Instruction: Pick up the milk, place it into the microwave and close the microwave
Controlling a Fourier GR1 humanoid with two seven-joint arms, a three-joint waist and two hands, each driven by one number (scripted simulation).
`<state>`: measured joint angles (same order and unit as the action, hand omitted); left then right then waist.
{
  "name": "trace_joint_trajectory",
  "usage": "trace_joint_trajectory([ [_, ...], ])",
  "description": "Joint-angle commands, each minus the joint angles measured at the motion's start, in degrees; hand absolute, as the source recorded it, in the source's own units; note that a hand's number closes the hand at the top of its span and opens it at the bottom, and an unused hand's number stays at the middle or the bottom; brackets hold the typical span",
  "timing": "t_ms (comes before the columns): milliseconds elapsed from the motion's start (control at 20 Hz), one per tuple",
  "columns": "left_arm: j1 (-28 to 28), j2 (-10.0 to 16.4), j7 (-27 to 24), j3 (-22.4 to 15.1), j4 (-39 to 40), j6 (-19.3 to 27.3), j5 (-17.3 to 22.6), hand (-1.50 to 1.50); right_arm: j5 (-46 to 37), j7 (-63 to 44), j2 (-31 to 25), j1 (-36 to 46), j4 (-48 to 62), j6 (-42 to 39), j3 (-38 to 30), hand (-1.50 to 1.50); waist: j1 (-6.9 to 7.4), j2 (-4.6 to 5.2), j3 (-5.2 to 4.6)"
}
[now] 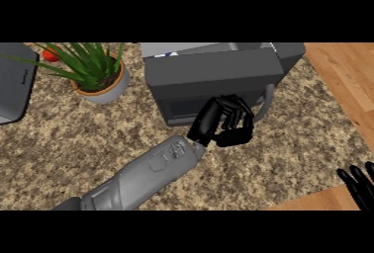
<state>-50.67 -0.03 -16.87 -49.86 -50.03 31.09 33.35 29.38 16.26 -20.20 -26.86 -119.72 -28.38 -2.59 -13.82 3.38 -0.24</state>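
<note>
The dark grey microwave (211,74) stands at the top middle of the counter, its windowed door (186,106) facing me and looking shut or nearly so. A pale handle (267,101) curves down the door's right side. My left hand (223,121) comes in from the lower left and rests against the door's front, fingers relaxed and slightly bent, holding nothing. A small white and blue patch (168,54) shows at the microwave's back left edge; I cannot tell whether it is the milk. My right hand (358,185) rests open at the lower right edge, fingers up.
A potted green plant (95,74) stands left of the microwave, with a small red object (50,54) behind it. A dark grey appliance (13,81) fills the left edge. The speckled counter (87,143) ends at a wooden strip (343,74) on the right.
</note>
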Motion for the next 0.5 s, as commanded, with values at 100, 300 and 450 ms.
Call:
trace_joint_trajectory([
  [100, -4.2, 0.0, -3.1, 2.8, 4.9, -0.6, 4.9, 1.5, 1.9, -1.1, -0.7, 1.0, -0.3, 0.8, -1.5, -1.5, -0.88, 0.48, 0.11],
  [300, -6.0, 0.0, -4.5, 4.5, 7.3, -2.5, 8.0, 1.5, 2.8, -2.2, -1.4, 2.0, -2.0, 0.7, -1.1, -1.5, -1.59, 0.99, 0.05],
  [450, -5.5, 0.0, -4.9, 4.4, 8.2, -2.7, 10.1, 1.5, 3.7, -2.4, -1.2, 2.4, -2.6, 1.1, -1.1, -1.5, -2.1, 1.1, 0.07],
])
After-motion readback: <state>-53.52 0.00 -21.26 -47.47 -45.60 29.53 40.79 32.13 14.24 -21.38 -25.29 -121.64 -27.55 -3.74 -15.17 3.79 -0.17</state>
